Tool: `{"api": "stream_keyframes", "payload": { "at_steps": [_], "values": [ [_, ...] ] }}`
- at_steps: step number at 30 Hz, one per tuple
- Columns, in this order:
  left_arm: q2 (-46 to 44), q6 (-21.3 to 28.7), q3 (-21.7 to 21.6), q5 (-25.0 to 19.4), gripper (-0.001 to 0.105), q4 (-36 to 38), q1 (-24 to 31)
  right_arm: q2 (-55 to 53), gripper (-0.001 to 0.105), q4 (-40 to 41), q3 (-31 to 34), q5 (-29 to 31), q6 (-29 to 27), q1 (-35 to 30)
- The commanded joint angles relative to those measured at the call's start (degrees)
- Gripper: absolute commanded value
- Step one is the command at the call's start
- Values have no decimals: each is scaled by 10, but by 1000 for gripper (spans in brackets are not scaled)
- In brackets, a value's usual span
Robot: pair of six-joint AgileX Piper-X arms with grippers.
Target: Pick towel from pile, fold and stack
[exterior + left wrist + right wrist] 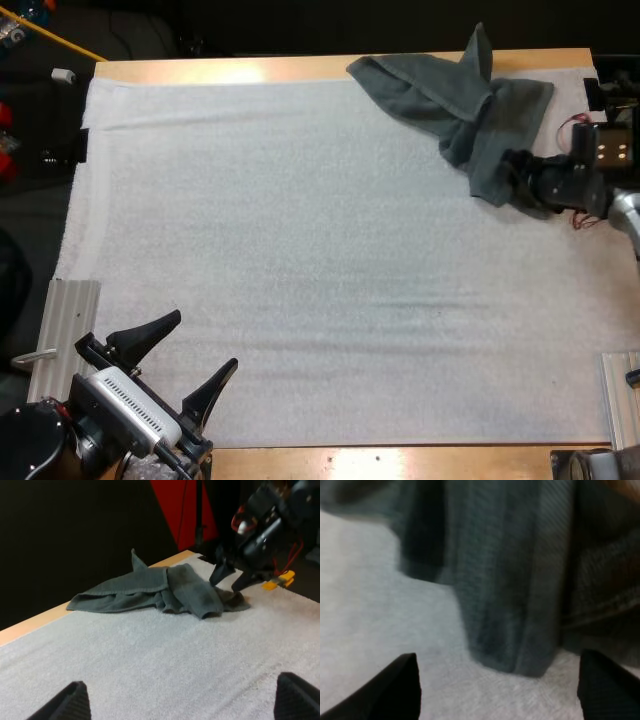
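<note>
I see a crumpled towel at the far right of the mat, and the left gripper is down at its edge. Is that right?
Not quite: it is the right gripper that is at the edge of the crumpled towel, as the high view shows. The left gripper hangs open over the near left corner of the mat.

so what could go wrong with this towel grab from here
The open right gripper sits at a thick fold of the crumpled towel, so it may pinch several layers and lift a lump. The towel lies at the table far edge; a push could slide it off. The open left gripper is too far to steady it.
</note>
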Motion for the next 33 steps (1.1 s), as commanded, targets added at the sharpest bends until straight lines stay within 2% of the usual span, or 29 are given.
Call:
{"api": "stream_keyframes", "payload": {
  "at_steps": [1, 6, 8, 14, 16, 20, 21, 24, 26, 27, 28, 32, 33],
  "values": [
    [1, -9, -5, 5, 71, -6, -2, 9, 64, -15, -2, 0, 4, 1],
    [1, -31, -5, 5, 71, -2, -2, 51, 64, -65, -2, 0, 30, 1],
    [1, -34, -5, 5, 71, -1, -2, 64, 60, -85, -2, 0, 50, 1],
    [1, -42, -5, 25, 71, -1, -2, 95, 35, -111, -2, 0, 107, 1],
    [1, -45, -5, 33, 71, -1, -2, 103, 27, -108, -2, 0, 115, 1],
    [1, -45, -5, 43, 71, -1, -2, 111, 2, -99, -2, -11, 117, 1],
    [1, -45, -5, 43, 71, -1, -2, 110, 0, -97, -2, -15, 116, 1],
    [1, -45, -5, 43, 71, -1, -2, 97, 0, -98, -2, -55, 103, 1],
    [1, -45, -5, 43, 71, -1, -2, 73, 0, -92, -2, -66, 67, 8],
    [1, -45, -5, 43, 71, -1, -2, 61, 0, -88, -2, -65, 48, 13],
    [1, -45, -5, 46, 71, -1, -2, 22, 0, -76, -2, -64, 5, 25],
    [1, -45, -5, 51, 71, -1, -2, -66, 0, -38, -2, -42, -49, 49],
    [1, -45, -5, 59, 71, -1, -2, -119, 0, -18, -2, -10, -64, 66]
  ]
}}
